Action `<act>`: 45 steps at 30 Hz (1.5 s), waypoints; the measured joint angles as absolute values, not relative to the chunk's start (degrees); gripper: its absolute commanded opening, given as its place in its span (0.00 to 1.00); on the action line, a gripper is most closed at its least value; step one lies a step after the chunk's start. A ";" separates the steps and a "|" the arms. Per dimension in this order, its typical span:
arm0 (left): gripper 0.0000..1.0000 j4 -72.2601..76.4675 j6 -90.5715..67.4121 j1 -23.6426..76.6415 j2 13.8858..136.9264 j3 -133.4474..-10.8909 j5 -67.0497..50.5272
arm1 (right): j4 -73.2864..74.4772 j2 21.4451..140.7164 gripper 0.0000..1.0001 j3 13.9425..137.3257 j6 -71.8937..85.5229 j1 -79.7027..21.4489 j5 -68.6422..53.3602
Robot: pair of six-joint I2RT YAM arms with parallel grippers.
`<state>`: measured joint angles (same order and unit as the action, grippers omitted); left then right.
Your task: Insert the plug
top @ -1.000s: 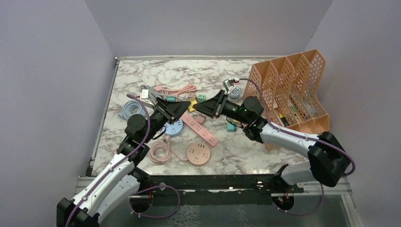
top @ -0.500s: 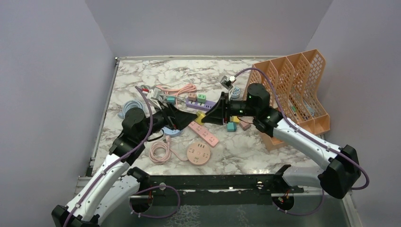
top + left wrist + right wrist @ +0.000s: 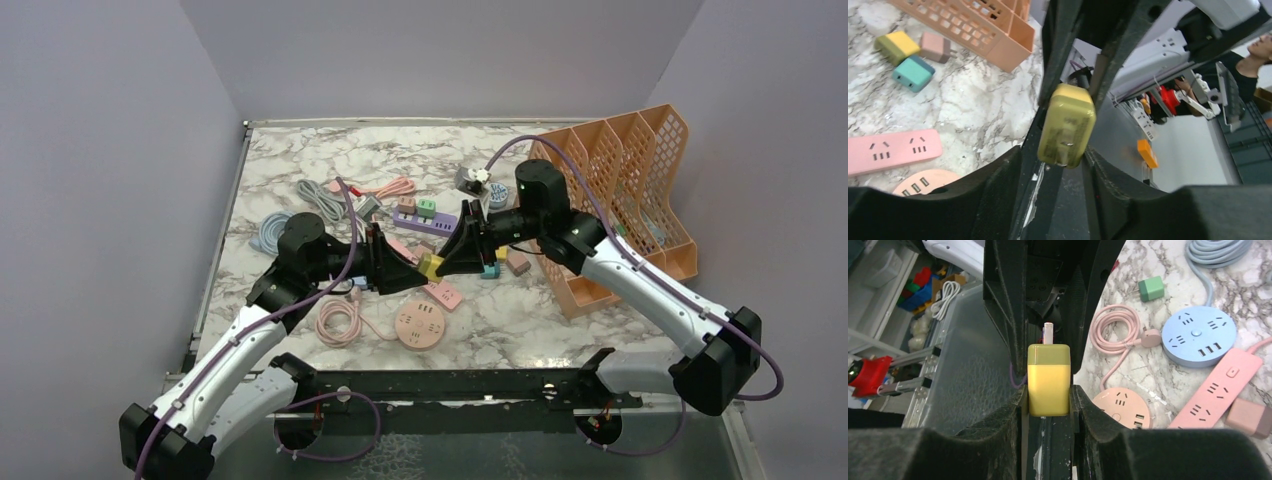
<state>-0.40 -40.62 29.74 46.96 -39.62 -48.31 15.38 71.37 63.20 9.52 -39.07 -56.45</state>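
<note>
The right gripper (image 3: 1049, 390) is clamped tight on the yellow plug (image 3: 1049, 380), one black finger pressed to each flat side, holding it up in the air over the near end of the pink power strip (image 3: 447, 295). Nose to nose with it from the other side comes the left gripper (image 3: 1055, 160); its fingers stand a little apart on either side of the plug's free end, and I can't tell whether they are pressing on it or only flanking it. A small white stub (image 3: 1048, 333) shows just past that end, between the left fingers, but what it belongs to I can't make out. Both arms lean in well above the table, so the strip is partly hidden beneath them. Just beside the strip, toward the arm bases, lies a round pink socket (image 3: 420, 324), with a coiled pink cable (image 3: 340, 320) to the left of that. A round blue socket (image 3: 1198, 336) lies close to the strip's far end. Right of the strip are three small cubes close together: teal (image 3: 913, 74), yellow (image 3: 897, 46) and pink (image 3: 934, 46). Further right of the strip, well apart, an orange file rack (image 3: 620, 190) stands on the marble table (image 3: 300, 150)
</note>
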 measured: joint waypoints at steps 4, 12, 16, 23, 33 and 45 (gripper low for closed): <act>0.42 2.31 -41.39 29.74 46.96 -39.62 -51.09 | 17.08 73.47 0.10 65.04 8.27 -39.07 -59.72; 0.00 6.24 -42.37 29.69 47.90 -39.40 -53.76 | 16.82 74.70 0.27 65.56 10.41 -38.87 -62.81; 0.00 8.99 -44.73 29.23 48.03 -38.48 -53.87 | 12.69 74.70 0.43 64.16 16.64 -38.59 -62.19; 0.00 12.75 -51.66 29.28 46.61 -36.27 -47.20 | -10.07 70.98 0.53 52.01 39.94 -38.79 -50.09; 0.00 18.76 -59.24 29.36 42.96 -37.17 -36.32 | -36.36 69.56 0.40 44.51 63.33 -39.79 -38.59; 0.00 21.87 -64.36 29.36 43.72 -37.04 -32.27 | -50.70 75.20 0.31 44.51 72.77 -40.25 -37.91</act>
